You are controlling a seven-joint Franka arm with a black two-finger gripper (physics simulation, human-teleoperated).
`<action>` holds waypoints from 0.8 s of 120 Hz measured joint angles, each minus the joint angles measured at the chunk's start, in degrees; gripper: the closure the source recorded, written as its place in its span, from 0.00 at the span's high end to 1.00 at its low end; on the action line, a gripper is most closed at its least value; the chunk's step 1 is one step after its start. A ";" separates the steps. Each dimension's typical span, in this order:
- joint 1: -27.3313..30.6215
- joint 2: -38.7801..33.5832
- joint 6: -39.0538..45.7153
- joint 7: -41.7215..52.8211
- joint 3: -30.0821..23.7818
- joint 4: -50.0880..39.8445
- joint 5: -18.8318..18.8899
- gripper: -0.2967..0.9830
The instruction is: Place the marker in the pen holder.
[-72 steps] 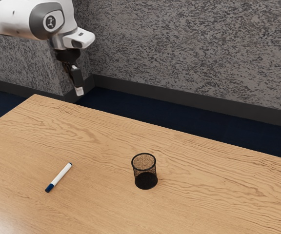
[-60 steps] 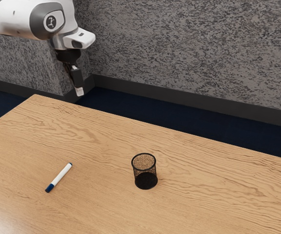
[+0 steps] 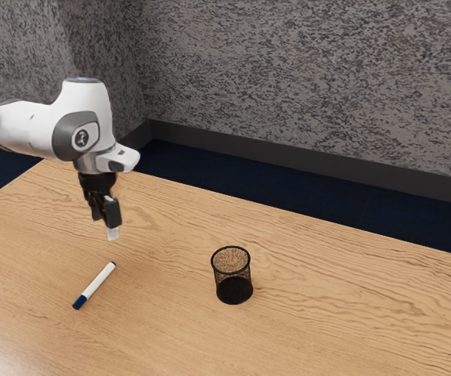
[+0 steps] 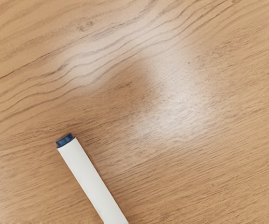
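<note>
While the marker (image 3: 95, 284) lies flat on the table (image 3: 327, 313), the claw (image 3: 111, 230) hangs above the wood, pointing down, apart from the marker. State of the claw: how far it is open, I cannot tell from where I stand; nothing is seen in its hold.

Marker: white barrel, long blue cap (image 3: 79, 302) at one end, short dark-blue tip (image 3: 113, 264) at the other. It lies aslant, the tip toward the wall (image 3: 288, 78) side and nearer the claw; the cap points the other way, toward the exterior view's lower left. The wrist view gives the tip and part of the barrel, the barrel running out past the lower edge — pale glare on the grain beside it.

Pen holder (image 3: 232, 277): black mesh, round rim, dark base, upright on the table. It stands to the exterior view's right of the marker, the two well apart, with bare wood between.

Arm (image 3: 30, 125): white with grey parts, entering from the exterior view's left, bent down at the wrist.

Surroundings: mottled grey wall, dark baseboard (image 3: 288, 157), deep blue floor (image 3: 210, 176) — all beyond the table's far edge.
</note>
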 joint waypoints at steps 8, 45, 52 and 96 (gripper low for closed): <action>0.54 -0.21 2.83 -2.29 0.40 -2.26 0.15 0.77; 1.88 -1.26 18.11 -15.52 3.44 -13.56 0.37 0.57; 1.74 -0.97 20.69 -18.09 3.47 -14.47 0.33 0.55; 0.77 5.18 28.80 -29.58 3.47 -13.70 0.18 0.50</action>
